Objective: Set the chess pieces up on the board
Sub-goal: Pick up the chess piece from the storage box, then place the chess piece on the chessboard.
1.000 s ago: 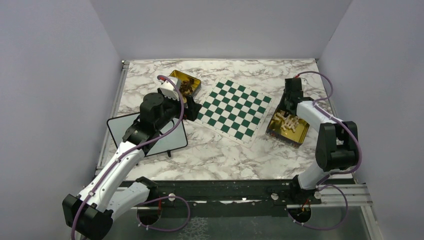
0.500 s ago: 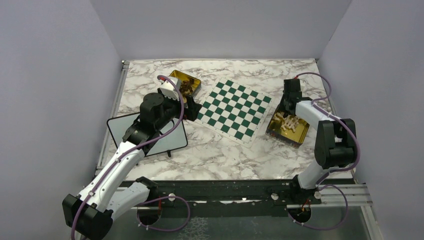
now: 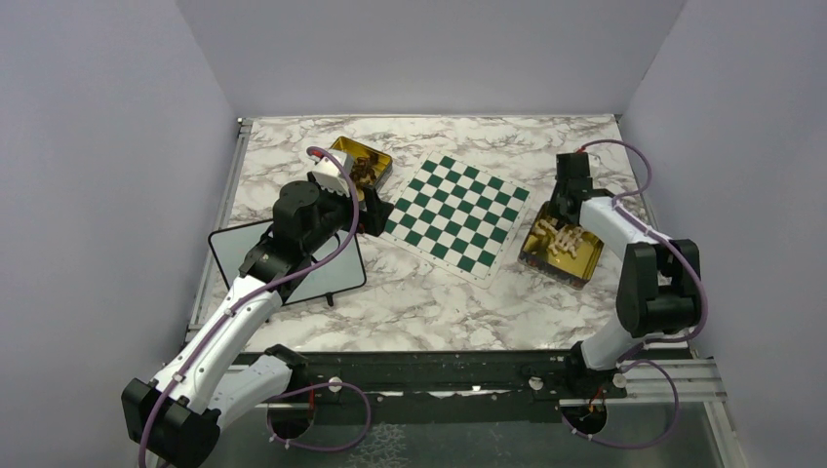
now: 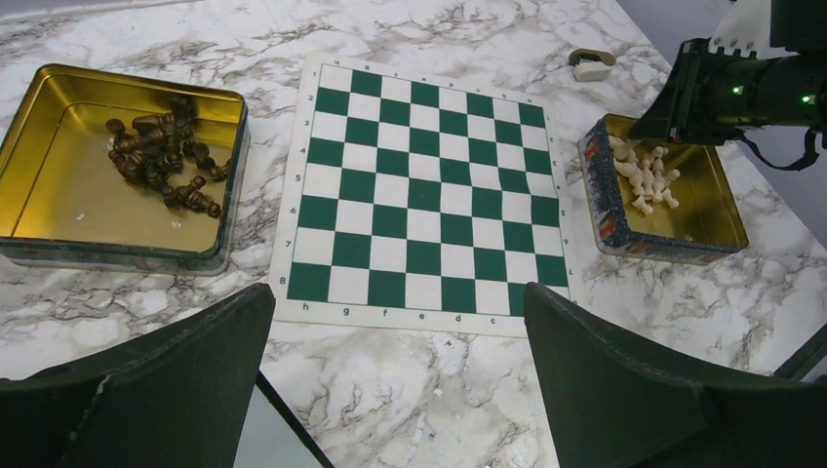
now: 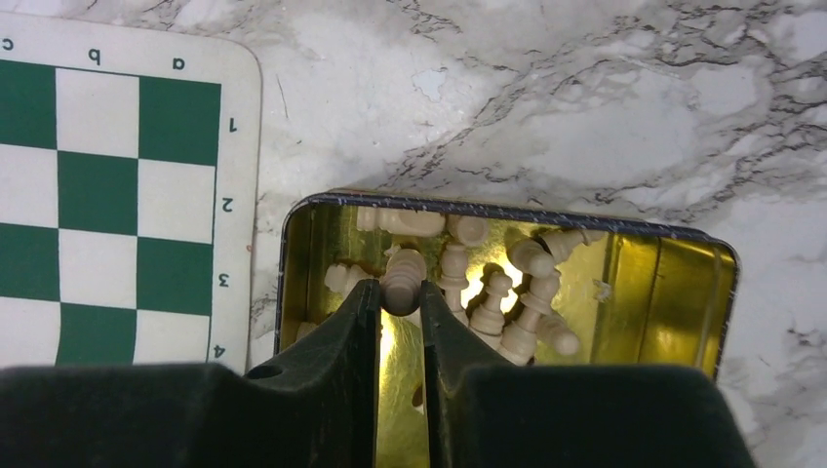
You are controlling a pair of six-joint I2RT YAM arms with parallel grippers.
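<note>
Now the right jaws pinch a cream, round-headed chess piece (image 5: 402, 280) inside the gold tin (image 5: 673, 292); left jaws gape.

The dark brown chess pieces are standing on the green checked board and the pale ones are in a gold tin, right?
No. The dark brown chess pieces lie in another shiny gold tin beside the green checked board, as the left wrist view shows. The pale pieces are in a gold tin.

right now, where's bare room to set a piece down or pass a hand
Free: every square of the board; the marble table between board and near edge. Crowded: the right tin, where the right gripper pinches one of the pale pieces.
</note>
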